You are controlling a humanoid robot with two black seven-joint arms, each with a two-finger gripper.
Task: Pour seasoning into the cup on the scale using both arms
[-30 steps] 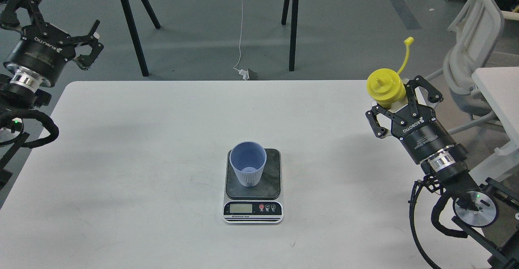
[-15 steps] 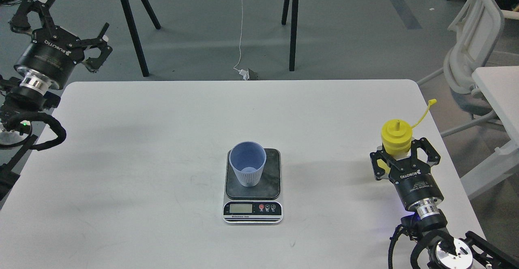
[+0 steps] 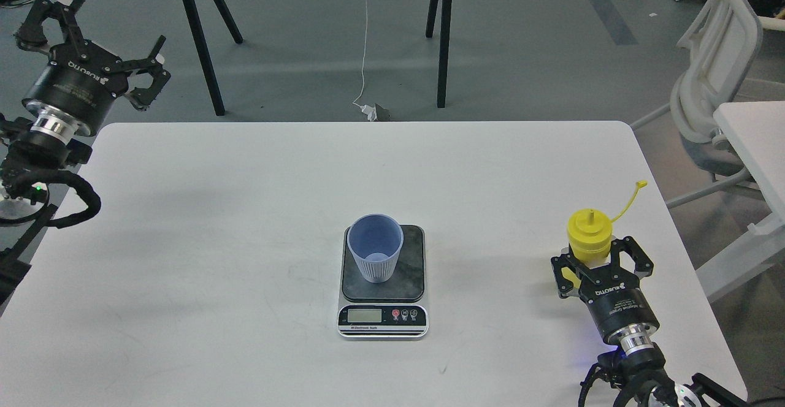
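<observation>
My right gripper (image 3: pixel 600 258) pinches the seasoning bottle (image 3: pixel 589 235) upright, low over the bench (image 3: pixel 245 211), well right of the cup (image 3: pixel 375 255) on the scale (image 3: pixel 382 281). Left gripper (image 3: pixel 98 39) spread, empty, off the bench. Bottle being set down; next, open right gripper, let it go. Grippers read "ROBOTIQ".

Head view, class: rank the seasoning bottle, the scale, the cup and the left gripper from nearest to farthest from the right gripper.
1. Seasoning bottle: held in the right gripper, at the table's right edge.
2. Scale and cup: mid-table, cup standing on the scale, too close to rank.
3. Left gripper: far left, beyond the table's back corner.
</observation>
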